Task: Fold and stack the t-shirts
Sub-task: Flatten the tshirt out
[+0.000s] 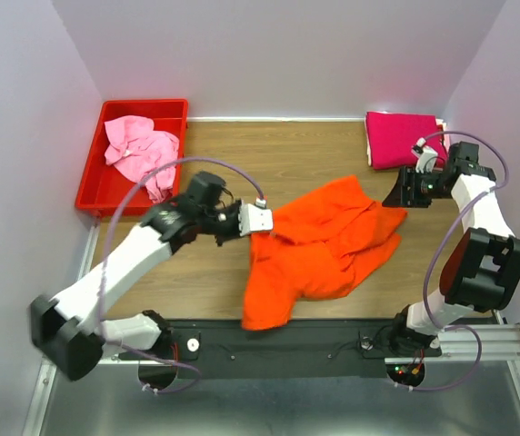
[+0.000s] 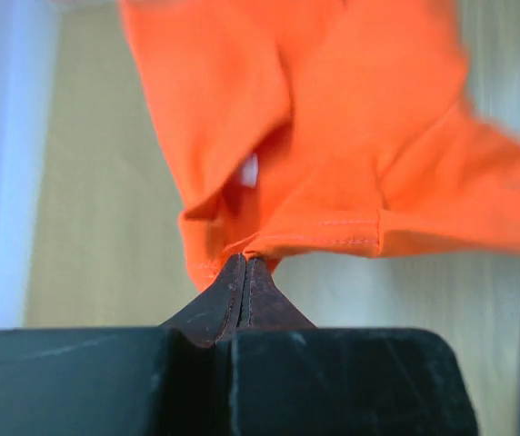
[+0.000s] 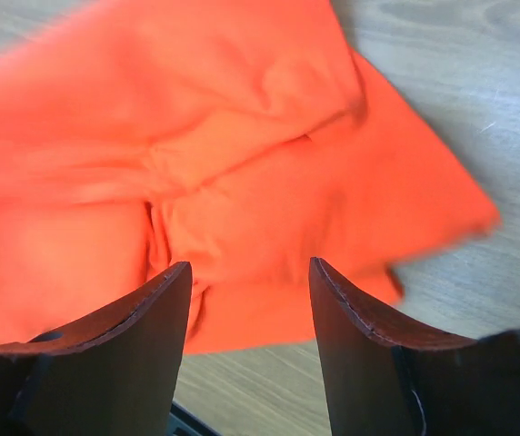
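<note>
The orange t-shirt (image 1: 319, 245) lies crumpled and spread on the middle of the wooden desk (image 1: 233, 154), and its nearest corner reaches the desk's near edge. In the left wrist view a small white patch (image 2: 249, 170) shows among its folds. It may be a label, but it is too blurred to read. No other writing can be made out on any of the cloth.

The left gripper (image 1: 253, 221) is closed tight on a hemmed edge at the shirt's left side. In the left wrist view the cloth bunches out from between the pressed fingertips (image 2: 244, 263). The left arm runs from its folded elbow at the near left, with the white forearm slanting up towards the desk's centre and the wrist pointing right.

The right gripper (image 1: 396, 195) stands with its jaws apart and nothing between them, just over the shirt's right edge. In the right wrist view the orange cloth lies below the gap between its fingers (image 3: 249, 268). The right arm rises along the right side, and its wrist is bent inward to the left.

The magenta t-shirt (image 1: 401, 138) lies folded at the far right corner. The pink t-shirt (image 1: 137, 150) lies bunched in the red bin (image 1: 92, 177) at the far left.
</note>
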You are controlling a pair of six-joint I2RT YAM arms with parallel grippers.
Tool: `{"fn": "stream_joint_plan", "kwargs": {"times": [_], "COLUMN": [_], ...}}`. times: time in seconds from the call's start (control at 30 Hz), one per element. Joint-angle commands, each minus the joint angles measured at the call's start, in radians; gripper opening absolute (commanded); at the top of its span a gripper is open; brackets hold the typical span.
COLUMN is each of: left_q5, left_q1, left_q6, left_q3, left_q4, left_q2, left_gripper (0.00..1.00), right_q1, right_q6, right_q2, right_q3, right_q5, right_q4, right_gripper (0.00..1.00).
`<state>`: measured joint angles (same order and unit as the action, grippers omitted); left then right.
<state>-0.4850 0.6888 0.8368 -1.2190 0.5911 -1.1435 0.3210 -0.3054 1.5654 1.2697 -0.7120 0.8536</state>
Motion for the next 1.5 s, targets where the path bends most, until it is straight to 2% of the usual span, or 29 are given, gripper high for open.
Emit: {"fn": "stream_joint_plan", "kwargs": {"times": [0.0,0.1,0.2,0.33,0.57,0.63,0.73,0.87,1.03,1.2,1.47], "left_q5": [0.117,0.091,0.071,0.088,0.174,0.152,0.041,-0.055,-0.104,-0.102,-0.05], "left_q1": [-0.118,-0.228,-0.311,-0.373,-0.456,-0.477,-0.515,-0.525,-0.52,-0.502,-0.387], "left_q6": [0.038,0.007,-0.004,-0.016,-0.1,-0.116,-0.075,-0.033,-0.027,-0.013,0.053], "left_q3": [0.335,0.343,0.286,0.19,0.099,0.072,0.061,0.065,0.047,0.056,0.223], "left_q4": [-0.149,-0.203,-0.214,-0.203,-0.203,-0.179,-0.125,-0.064,-0.013,0.004,0.003], "left_q2": [-0.097,-0.198,-0.301,-0.421,-0.574,-0.593,-0.546,-0.449,-0.372,-0.334,-0.279], "left_gripper": [0.0,0.0,0.0,0.0,0.0,0.11,0.33,0.47,0.5,0.5,0.49], "right_q1": [0.004,0.004,0.003,0.003,-0.013,-0.031,-0.078,-0.146,-0.189,-0.201,-0.198], "right_q6": [-0.053,-0.09,-0.165,-0.267,-0.255,-0.23,-0.187,-0.118,-0.065,-0.003,0.003], "right_q2": [-0.002,-0.008,-0.025,-0.05,0.027,0.065,0.091,0.113,0.194,0.24,0.076], "right_q3": [-0.023,-0.046,-0.075,-0.112,-0.115,-0.09,-0.064,-0.056,-0.033,-0.003,-0.033], "right_q5": [-0.012,-0.007,0.014,0.08,0.121,0.102,0.092,0.137,0.198,0.322,0.413], "right_q4": [0.007,0.05,0.099,0.145,0.084,0.067,0.044,-0.031,-0.085,-0.137,-0.156], "right_gripper": [0.6,0.6,0.6,0.6,0.61,0.61,0.69,0.73,0.75,0.77,0.78]}}
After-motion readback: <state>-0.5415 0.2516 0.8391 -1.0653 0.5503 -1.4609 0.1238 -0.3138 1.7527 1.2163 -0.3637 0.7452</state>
